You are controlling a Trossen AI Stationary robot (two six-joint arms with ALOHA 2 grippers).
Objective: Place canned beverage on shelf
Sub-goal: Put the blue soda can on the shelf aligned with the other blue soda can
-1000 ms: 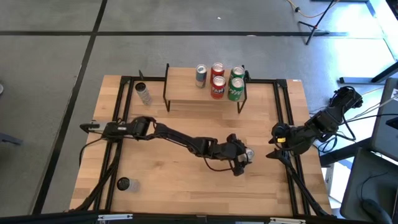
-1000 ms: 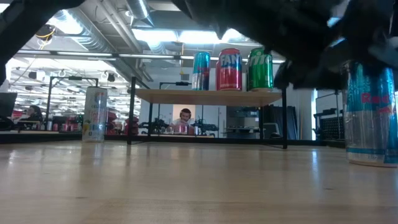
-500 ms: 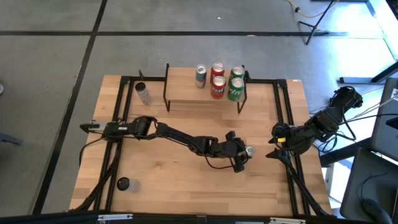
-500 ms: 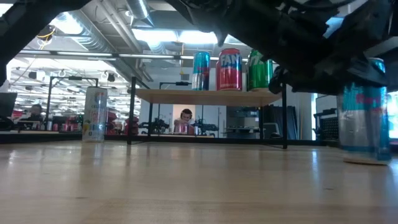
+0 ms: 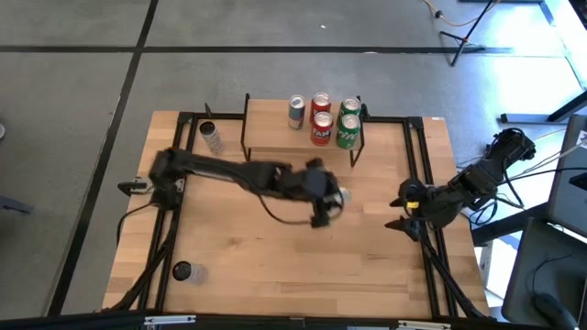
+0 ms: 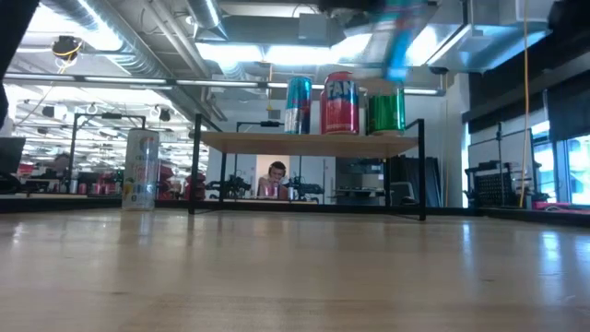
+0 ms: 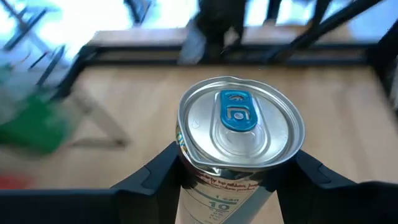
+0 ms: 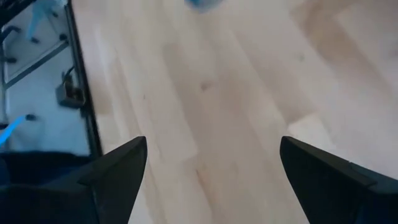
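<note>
left gripper (image 7: 239,180) jaws clamp the silver can with blue tab (image 7: 239,124), lifted off the surface near the low wooden shelf (image 5: 275,133) | right gripper (image 8: 208,180) jaws wide apart, starting to move at right edge | risk: hitting the crowded red and green cans (image 5: 335,124); little free space

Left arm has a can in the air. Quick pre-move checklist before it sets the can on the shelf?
1. Grip: left pincer shut on the can, one finger on each side. ok.
2. Can attitude: top faces the wrist camera and looks dented at the rim. ok.
3. Lift: in the low view the can is off the table, above the shelf top. ok.
4. Free spot: five cans fill the right half of the shelf; its left half is bare. ok.
5. Right pincer: open, starting to move at the table's right rail, clear of the path. ok.
6. Clearance above the standing cans: cannot tell.
</note>
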